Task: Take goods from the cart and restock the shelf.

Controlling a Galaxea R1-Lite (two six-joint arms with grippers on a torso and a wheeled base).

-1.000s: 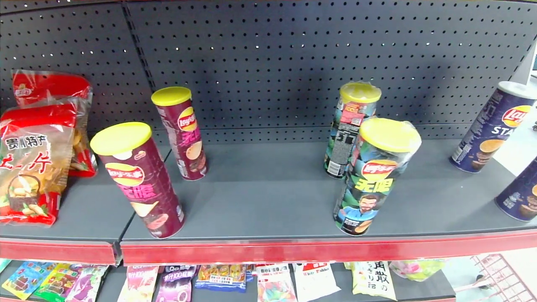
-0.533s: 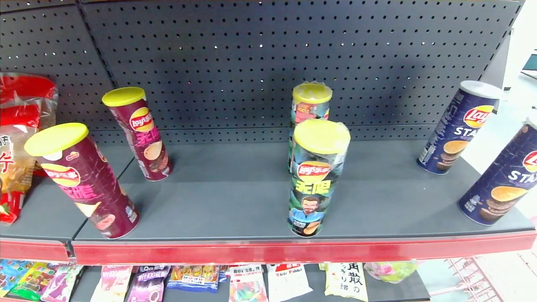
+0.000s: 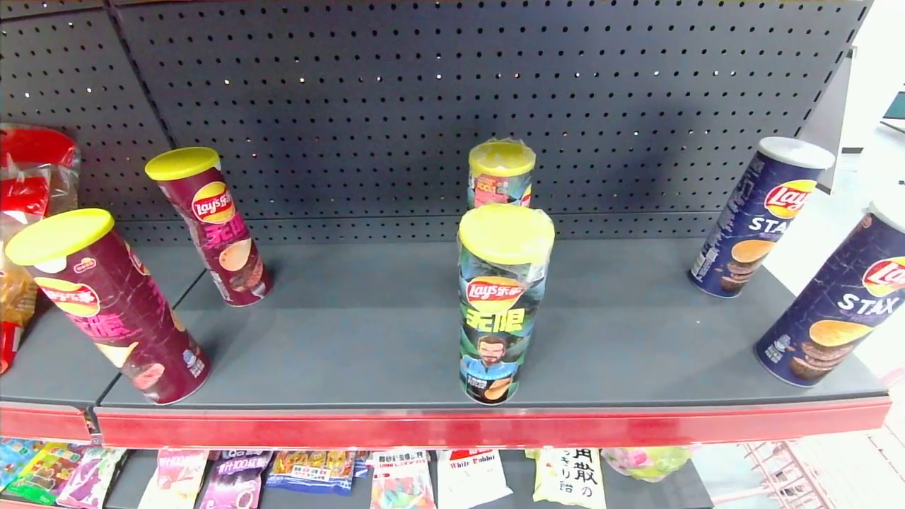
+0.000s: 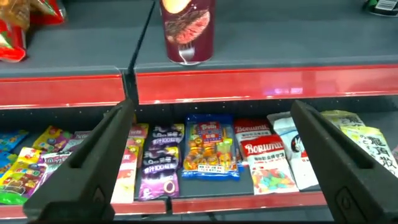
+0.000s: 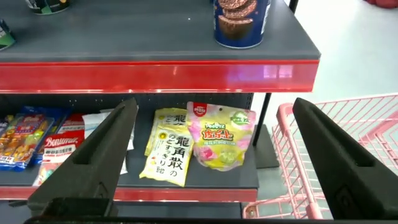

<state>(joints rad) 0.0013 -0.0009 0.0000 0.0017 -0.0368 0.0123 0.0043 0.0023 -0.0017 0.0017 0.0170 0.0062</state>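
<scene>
Judging front green chip can [image 3: 503, 304]: prob. light, stiff, slick; grab mid-body; left gripper [image 4: 211, 106] & right gripper [image 5: 214, 104] both spread, empty.

Shelf [image 3: 396, 332] has cans in three front-to-back pairs: left front can [image 3: 106, 304] with left back can [image 3: 208, 226] behind, middle front can [image 3: 502, 304] partly covering middle back can [image 3: 500, 173], right front can [image 3: 834, 304] and right back can [image 3: 760, 215]. Bags [image 3: 28, 184] sit far left, packets [image 3: 399, 481] on the lower shelf [image 3: 679, 488].
</scene>
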